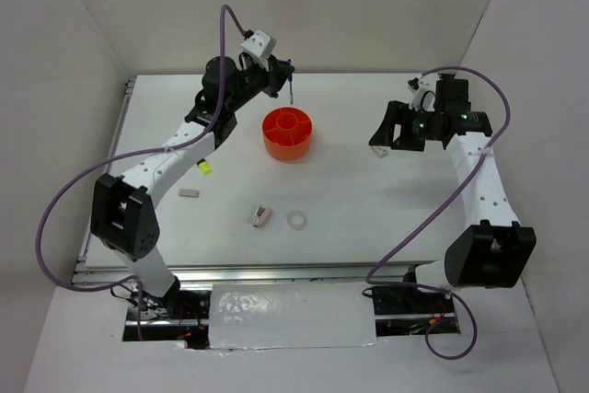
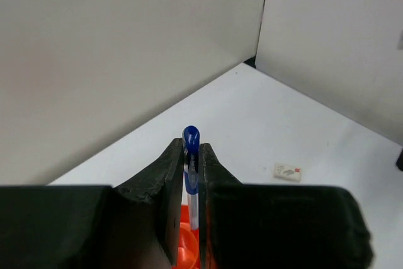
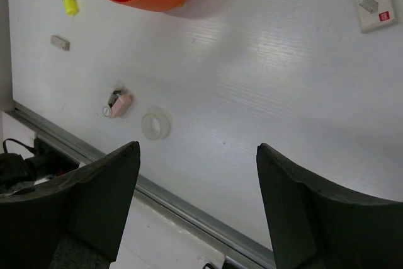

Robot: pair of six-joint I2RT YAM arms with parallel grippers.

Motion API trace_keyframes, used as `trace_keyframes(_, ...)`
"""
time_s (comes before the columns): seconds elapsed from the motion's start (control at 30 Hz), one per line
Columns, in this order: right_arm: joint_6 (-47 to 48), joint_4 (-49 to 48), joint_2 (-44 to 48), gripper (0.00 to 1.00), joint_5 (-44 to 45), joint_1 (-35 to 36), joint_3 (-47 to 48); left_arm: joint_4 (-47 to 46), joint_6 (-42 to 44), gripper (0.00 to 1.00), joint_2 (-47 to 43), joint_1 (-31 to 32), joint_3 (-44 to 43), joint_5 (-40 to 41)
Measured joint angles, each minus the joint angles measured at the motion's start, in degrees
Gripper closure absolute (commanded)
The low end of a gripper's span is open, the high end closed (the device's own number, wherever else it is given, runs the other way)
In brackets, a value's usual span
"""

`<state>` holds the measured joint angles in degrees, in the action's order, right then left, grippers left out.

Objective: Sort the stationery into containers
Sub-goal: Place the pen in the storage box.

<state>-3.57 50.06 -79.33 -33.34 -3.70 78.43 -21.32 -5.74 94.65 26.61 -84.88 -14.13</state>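
My left gripper [image 1: 283, 74] is shut on a thin blue pen [image 1: 292, 90] and holds it upright above the far rim of the round orange organizer [image 1: 288, 132]. In the left wrist view the pen's blue cap [image 2: 191, 137] sticks out between the closed fingers, with the orange organizer [image 2: 187, 244] below. My right gripper [image 1: 391, 135] is open and empty, hovering over the table's right side; it also shows in the right wrist view [image 3: 198, 155]. A white eraser block [image 3: 373, 0] lies beyond it. The red pen is not in view.
On the table lie a yellow-tipped marker [image 1: 204, 167], a small beige eraser [image 1: 189, 194], a pink-white piece [image 1: 261, 216] and a white tape ring [image 1: 296, 219]. The table's near metal rail [image 3: 189, 209] runs along the front edge. White walls enclose three sides.
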Motion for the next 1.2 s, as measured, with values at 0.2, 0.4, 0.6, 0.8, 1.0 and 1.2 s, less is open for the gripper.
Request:
trace_keyframes(0.2,0.35,-0.46,-1.27,0.2,-0.13,-1.75,0.04,-2.32,-4.98,1.0,6.99,-4.46,-1.18,-3.17)
trace_keyframes(0.4,0.66,-0.46,-2.99,0.21,-0.09,-2.4,0.04,-4.44,-5.31,1.0,9.51,-5.86,-1.18,-4.96)
trace_keyframes(0.6,1.18,-0.42,-5.6,0.22,-0.02,-3.08,0.33,-4.66,-6.67,1.0,12.41,-5.49,-1.16,-6.12)
trace_keyframes(0.8,1.38,-0.39,-6.69,0.22,-0.11,-3.85,0.39,-4.37,-6.69,1.0,13.29,-5.09,-0.48,-4.87)
trace_keyframes(1.0,1.64,-0.39,-7.74,0.22,-0.35,-4.07,0.94,-4.33,-6.21,0.8,14.71,-5.14,-0.07,-3.67)
trace_keyframes(1.2,1.81,-0.37,-8.15,0.23,-0.44,-4.07,1.07,-0.81,-4.85,0.48,16.33,-5.84,-0.07,-4.33)
